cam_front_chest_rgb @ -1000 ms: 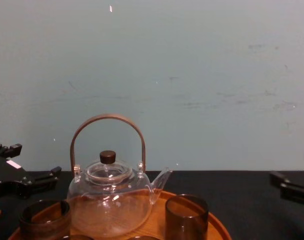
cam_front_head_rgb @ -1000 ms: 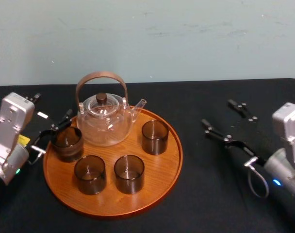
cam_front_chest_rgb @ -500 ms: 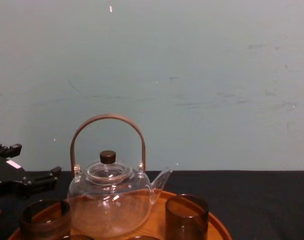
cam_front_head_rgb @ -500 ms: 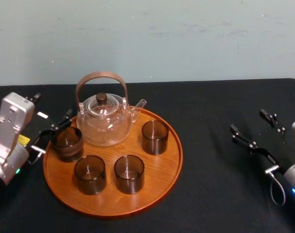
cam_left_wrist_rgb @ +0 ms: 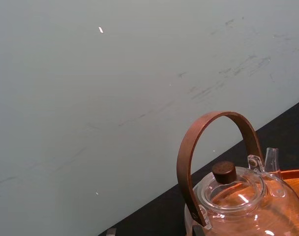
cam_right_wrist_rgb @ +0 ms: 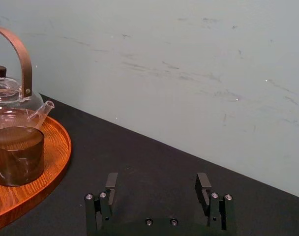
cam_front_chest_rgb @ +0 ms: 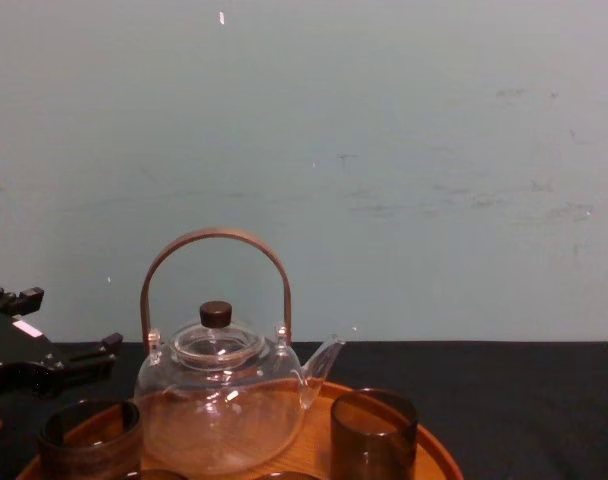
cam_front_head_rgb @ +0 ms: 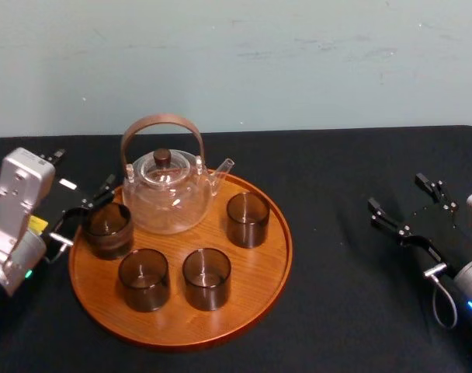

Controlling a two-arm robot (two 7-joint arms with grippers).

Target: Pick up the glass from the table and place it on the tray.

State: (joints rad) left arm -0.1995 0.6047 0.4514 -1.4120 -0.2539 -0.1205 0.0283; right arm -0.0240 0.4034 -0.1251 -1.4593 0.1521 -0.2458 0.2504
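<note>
The round wooden tray (cam_front_head_rgb: pixel 251 287) lies on the black table (cam_front_head_rgb: pixel 337 311). Several dark glasses stand on it, all upright; the leftmost glass (cam_front_head_rgb: pixel 106 229) is by the tray's left rim. My left gripper (cam_front_head_rgb: pixel 84 169) hovers open just behind and left of that glass, with nothing between its fingers; the chest view has it as the left gripper (cam_front_chest_rgb: pixel 62 320) behind the glass (cam_front_chest_rgb: pixel 89 430). Far to the right, my right gripper (cam_front_head_rgb: pixel 397 194) stands open and empty over bare cloth. In the right wrist view the right gripper (cam_right_wrist_rgb: pixel 157 182) faces bare cloth and the wall, with the tray (cam_right_wrist_rgb: pixel 56 147) and a glass (cam_right_wrist_rgb: pixel 16 155) off to the left.
A clear glass teapot (cam_front_head_rgb: pixel 168 194) with a brown hoop handle stands at the back of the tray, close to the left gripper. A pale wall runs behind the table. Black cloth stretches between the tray and the right gripper.
The right arm drew back to the right, away from the tray, then stopped. The left gripper and the glasses have not moved.
</note>
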